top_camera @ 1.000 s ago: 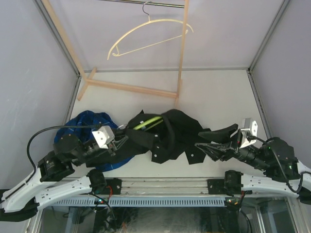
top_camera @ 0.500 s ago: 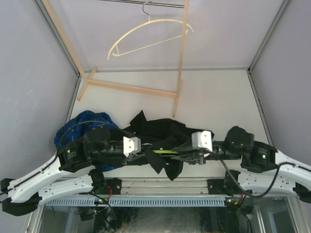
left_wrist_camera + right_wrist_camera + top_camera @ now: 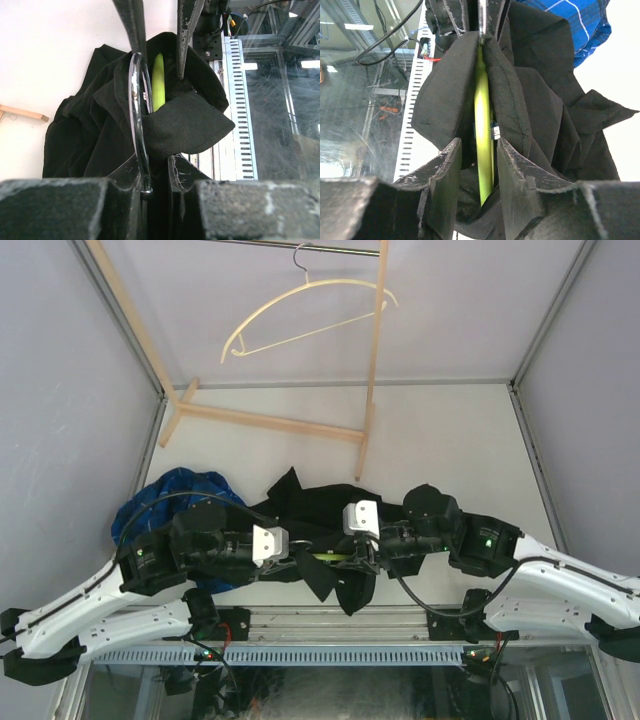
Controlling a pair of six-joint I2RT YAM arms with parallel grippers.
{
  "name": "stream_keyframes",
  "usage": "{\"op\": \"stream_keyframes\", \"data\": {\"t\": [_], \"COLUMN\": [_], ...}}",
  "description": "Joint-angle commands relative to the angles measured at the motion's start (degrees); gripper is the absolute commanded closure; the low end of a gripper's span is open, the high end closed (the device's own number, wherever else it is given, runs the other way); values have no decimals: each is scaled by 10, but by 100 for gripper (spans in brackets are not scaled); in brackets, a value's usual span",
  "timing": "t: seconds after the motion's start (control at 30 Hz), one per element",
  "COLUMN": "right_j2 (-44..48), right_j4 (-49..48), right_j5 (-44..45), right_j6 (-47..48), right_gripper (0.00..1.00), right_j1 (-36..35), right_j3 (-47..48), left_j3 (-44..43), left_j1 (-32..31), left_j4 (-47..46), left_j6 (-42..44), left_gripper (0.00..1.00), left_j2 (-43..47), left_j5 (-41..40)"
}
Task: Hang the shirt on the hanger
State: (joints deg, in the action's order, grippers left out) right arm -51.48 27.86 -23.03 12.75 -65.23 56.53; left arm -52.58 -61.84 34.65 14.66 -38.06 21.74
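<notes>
looking down from above, you see both arms drawn in over the near side of the table (image 3: 450,430), meeting at the shirt (image 3: 315,502), which sits bunched there with one fold hanging toward the near edge. your left gripper (image 3: 156,167) is pinched narrow on the black shirt cloth, beside the metal hook (image 3: 137,115) of the hanger (image 3: 484,110); the right wrist view shows that strip of metal passing in front of its two fingers. your right gripper (image 3: 478,145) stands part open, one finger on each side of the lime-green arm with a sliver of gap showing, so it straddles the hanger rather than grips it. the green arm runs inside the shirt's neck opening, with black collar cloth folded up on either side of it, and only a short stretch of green shows from above. the blue plaid shirt (image 3: 165,490) lies heaped just left of the black one, partly under your left arm. the cream hanger (image 3: 335,283) hangs on the wooden rack (image 3: 375,370) at the back, well apart.
</notes>
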Motion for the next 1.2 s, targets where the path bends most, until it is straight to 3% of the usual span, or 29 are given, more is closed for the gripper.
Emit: {"op": "stream_keyframes", "data": {"t": [0.0, 0.3, 0.5, 0.63, 0.73, 0.87, 0.93, 0.97, 1.17], "right_j2": [-6, -39, -59, -52, -20, 42, 67, 79, 140], "right_j4": [-16, -6, -9, -18, -18, -2, 13, 21, 55], "right_j5": [-12, -34, -18, 10, 38, 54, 62, 66, 73], "right_j6": [7, 0, -6, -8, -9, 2, 12, 20, 38], "right_gripper": [64, 62, 74, 97, 100, 100, 100, 100, 100], "right_j1": [13, 13, 9, 11, 15, 22, 23, 24, 30], "right_j3": [17, 17, 16, 15, 15, 15, 15, 15, 18], "left_j3": [-33, -33, -32, -31, -29, -22, -21, -21, -24], "left_j1": [1, 2, 2, 2, 2, 2, 1, 2, 2], "left_j4": [-21, -24, -40, -41, -36, -30, -26, -22, 3], "left_j6": [13, 13, 7, 5, 0, -9, -15, -17, -21], "left_gripper": [100, 100, 100, 97, 80, 49, 21, 14, 7], "left_j2": [11, 16, 23, 24, 27, 43, 56, 62, 101], "left_j5": [25, 1, -27, -40, -49, -73, -88, -97, -164]}}
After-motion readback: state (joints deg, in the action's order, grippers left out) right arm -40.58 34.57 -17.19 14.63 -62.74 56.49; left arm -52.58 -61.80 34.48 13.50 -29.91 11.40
